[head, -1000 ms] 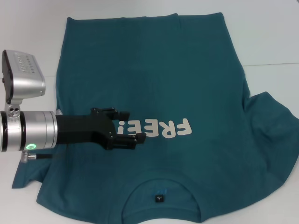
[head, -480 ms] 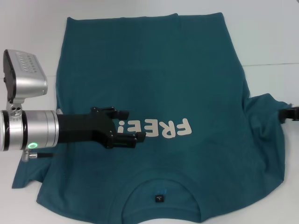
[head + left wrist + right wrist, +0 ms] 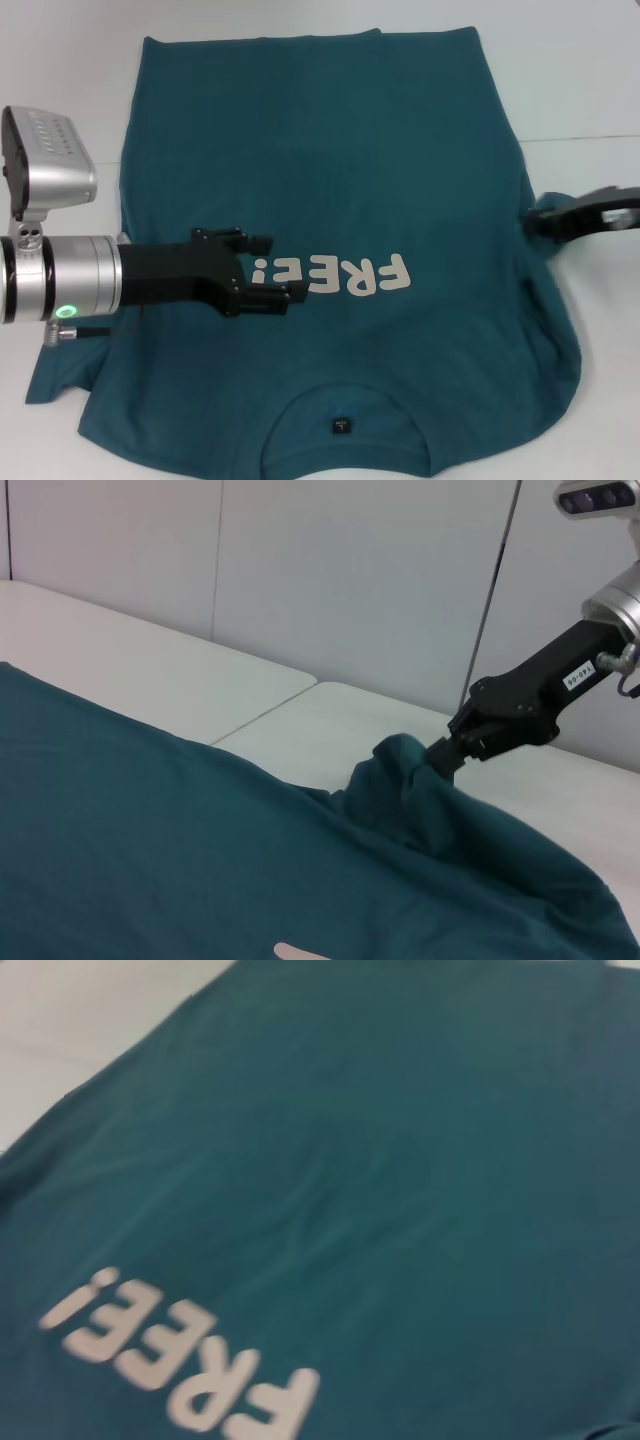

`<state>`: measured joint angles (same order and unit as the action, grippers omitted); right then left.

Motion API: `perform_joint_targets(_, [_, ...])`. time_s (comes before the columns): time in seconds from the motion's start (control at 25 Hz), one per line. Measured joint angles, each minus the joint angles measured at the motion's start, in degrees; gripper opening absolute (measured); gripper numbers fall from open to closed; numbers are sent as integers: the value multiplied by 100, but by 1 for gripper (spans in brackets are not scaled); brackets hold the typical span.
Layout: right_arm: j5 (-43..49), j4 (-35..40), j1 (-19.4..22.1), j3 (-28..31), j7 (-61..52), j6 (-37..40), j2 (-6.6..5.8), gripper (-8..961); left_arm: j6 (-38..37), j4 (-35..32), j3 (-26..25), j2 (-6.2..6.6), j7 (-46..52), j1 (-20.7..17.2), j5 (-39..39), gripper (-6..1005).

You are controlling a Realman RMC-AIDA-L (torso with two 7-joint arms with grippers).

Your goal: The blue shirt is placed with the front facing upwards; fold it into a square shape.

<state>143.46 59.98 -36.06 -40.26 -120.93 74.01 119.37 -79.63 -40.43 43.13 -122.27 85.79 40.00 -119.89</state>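
Note:
The blue shirt [image 3: 330, 160] lies front up on the white table [image 3: 60, 60], with its cream "FREE" letters [image 3: 340, 277] and black collar tag [image 3: 342, 426] facing me. My left gripper [image 3: 285, 267] hovers over the chest just left of the letters, open and holding nothing. My right gripper [image 3: 535, 222] is at the shirt's right side, shut on the right sleeve, which is bunched and lifted. The left wrist view shows that pinch [image 3: 445, 755] on a raised peak of cloth [image 3: 400, 770]. In the right wrist view the shirt [image 3: 400, 1160] fills most of the picture.
A seam [image 3: 585, 137] crosses the table at the right. Bare white tabletop lies left, right and beyond the shirt. A pale panelled wall [image 3: 300, 570] stands behind the table in the left wrist view.
The right gripper came in from the right edge and drew the right sleeve inward toward the shirt's body, so the sleeve no longer spreads outward. The left arm has barely moved.

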Motion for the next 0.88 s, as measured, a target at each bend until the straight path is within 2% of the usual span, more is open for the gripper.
perform_joint_targets(0.32, [-36, -58, -189, -972, -45, -183, 16, 61, -1, -22, -18, 8, 0, -1, 16, 877])
perform_joint_targets(0.88, [-29, -682, -412, -1902, -54, -696, 16, 83, 60, -23, -24, 10, 0, -8, 19, 876])
